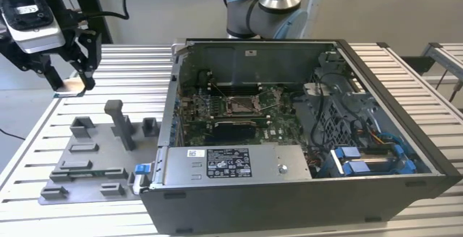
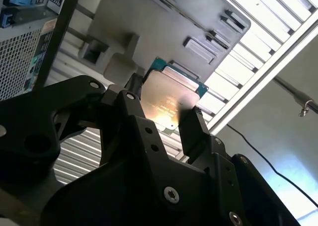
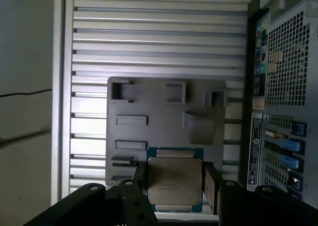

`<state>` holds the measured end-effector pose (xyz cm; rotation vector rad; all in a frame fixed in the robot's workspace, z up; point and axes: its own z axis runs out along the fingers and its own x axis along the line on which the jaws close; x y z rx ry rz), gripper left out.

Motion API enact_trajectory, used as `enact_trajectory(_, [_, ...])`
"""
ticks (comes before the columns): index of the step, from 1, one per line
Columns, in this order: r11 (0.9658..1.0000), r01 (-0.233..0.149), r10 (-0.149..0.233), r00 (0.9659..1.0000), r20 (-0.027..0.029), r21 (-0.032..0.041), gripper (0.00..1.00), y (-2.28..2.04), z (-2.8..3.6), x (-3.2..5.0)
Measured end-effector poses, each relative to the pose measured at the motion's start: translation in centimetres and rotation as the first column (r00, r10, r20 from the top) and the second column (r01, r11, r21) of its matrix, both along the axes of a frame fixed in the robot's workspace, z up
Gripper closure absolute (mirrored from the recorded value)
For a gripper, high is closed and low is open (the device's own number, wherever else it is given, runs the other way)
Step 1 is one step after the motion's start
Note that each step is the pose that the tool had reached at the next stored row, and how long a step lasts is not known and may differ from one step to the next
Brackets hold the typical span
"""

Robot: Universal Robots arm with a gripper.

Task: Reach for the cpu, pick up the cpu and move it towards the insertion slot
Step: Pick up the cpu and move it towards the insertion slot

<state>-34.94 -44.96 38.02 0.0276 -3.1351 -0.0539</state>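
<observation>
Closest, my gripper [image 2: 164,112] pinches the cpu [image 3: 175,179] by two opposite edges, above the table's [image 1: 137,69] far corner at the exterior view's left, well apart from the slot [image 1: 241,104]. I judge it light, stiff, fragile: edges only.

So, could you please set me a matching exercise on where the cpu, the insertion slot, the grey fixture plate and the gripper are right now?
Things: 1 cpu; 2 insertion slot; 3 grey fixture plate; 4 gripper.
States: A on the green motherboard in the open case; B flat on the slatted table; C shut, near the exterior view's left edge; D held between black fingers.
Pairs: 1-D; 2-A; 3-B; 4-C.
</observation>
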Motion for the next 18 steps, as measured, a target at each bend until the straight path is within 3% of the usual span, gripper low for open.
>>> enact_trajectory(18, [1.0,0.0,0.0,1.0,0.0,0.0,1.0,0.0,0.0,3.05])
